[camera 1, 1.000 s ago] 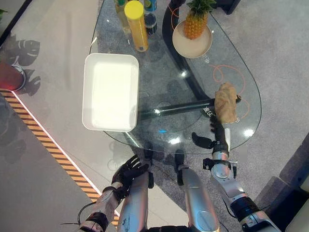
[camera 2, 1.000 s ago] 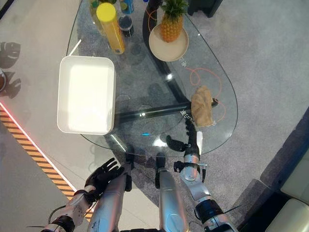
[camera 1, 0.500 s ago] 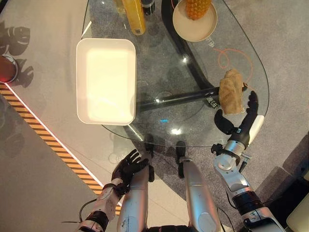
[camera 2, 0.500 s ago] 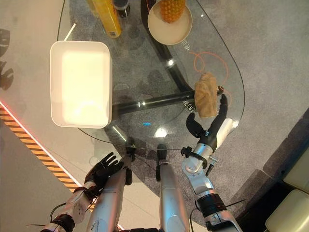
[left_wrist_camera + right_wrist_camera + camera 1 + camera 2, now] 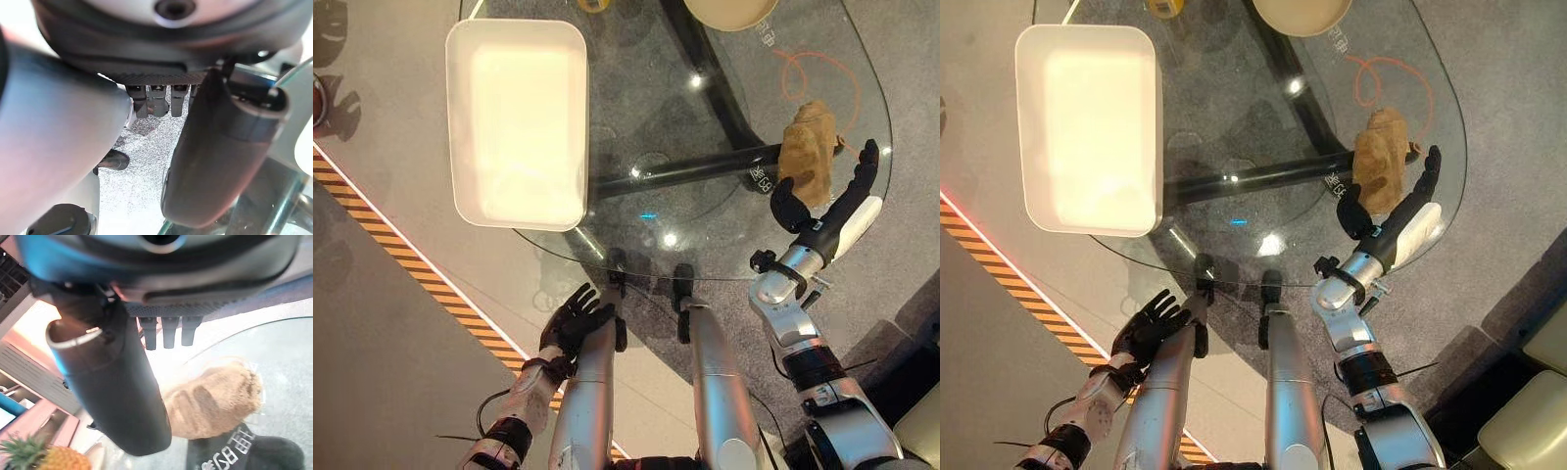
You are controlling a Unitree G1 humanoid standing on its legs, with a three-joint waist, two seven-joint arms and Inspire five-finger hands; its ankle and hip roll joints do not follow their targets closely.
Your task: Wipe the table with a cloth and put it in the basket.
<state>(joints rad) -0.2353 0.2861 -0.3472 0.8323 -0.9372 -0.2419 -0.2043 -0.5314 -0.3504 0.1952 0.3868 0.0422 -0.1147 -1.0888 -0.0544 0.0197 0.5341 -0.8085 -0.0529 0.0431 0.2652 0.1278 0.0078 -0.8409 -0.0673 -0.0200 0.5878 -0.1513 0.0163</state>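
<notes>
Tan cloth [image 5: 808,150] lies bunched on the glass surface [image 5: 646,117], ungrasped; the right hand [image 5: 832,211] sits beside it, fingers spread. Wiping and the white basket [image 5: 517,117] remain.

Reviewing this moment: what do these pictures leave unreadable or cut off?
- Whether the right hand touches the brown cloth: the eye views show them close together; contact unclear.
- Round beige plate: cut by the eye views' top edge, so its contents are unseen.
- Yellow item at the glass table's far side: only a sliver shows.
- White basket: glare washes out its inside.
</notes>
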